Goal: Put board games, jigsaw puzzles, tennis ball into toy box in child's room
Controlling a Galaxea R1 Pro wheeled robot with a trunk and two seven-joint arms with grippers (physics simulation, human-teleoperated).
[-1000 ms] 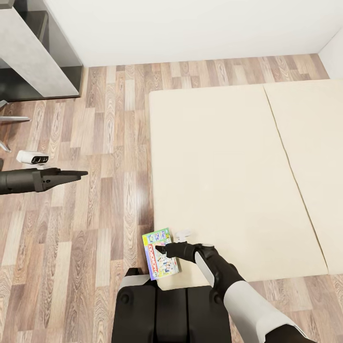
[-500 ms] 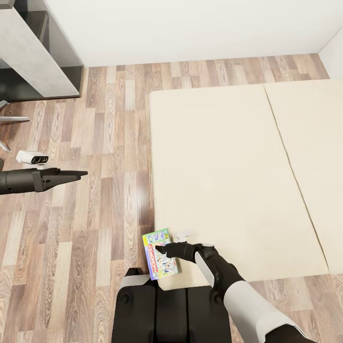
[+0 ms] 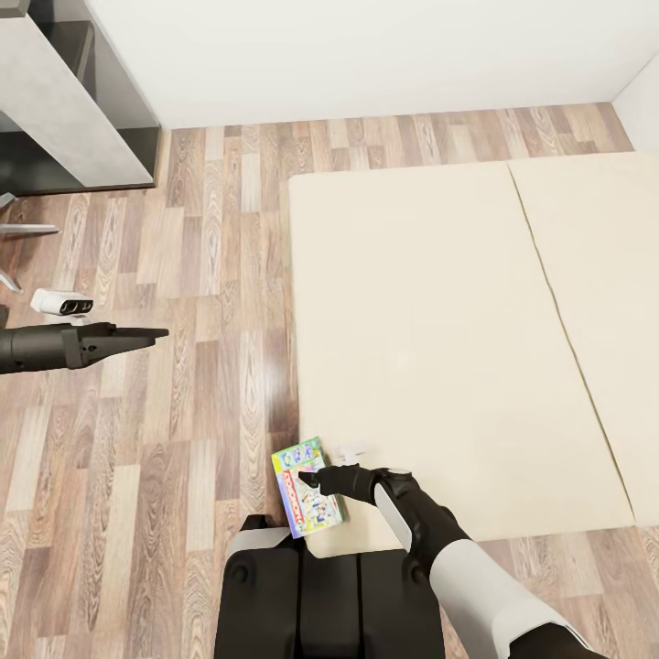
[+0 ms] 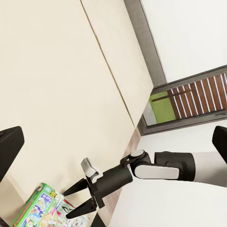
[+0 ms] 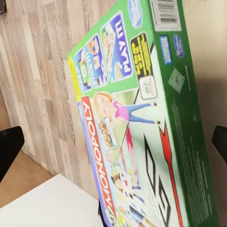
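Now the right end effector [image 3: 309, 478], fingers spread wide, hovers over the Monopoly box [image 3: 309, 485] overhanging the bed [image 3: 439, 329] corner; a clumsy nudge could tip it floorward.

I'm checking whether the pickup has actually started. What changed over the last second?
Almost nothing. The whole head view slid very slightly, so the camera moved, not the things. The right gripper still hovers open over the Monopoly box at the bed corner; the left gripper stays out over the floor.
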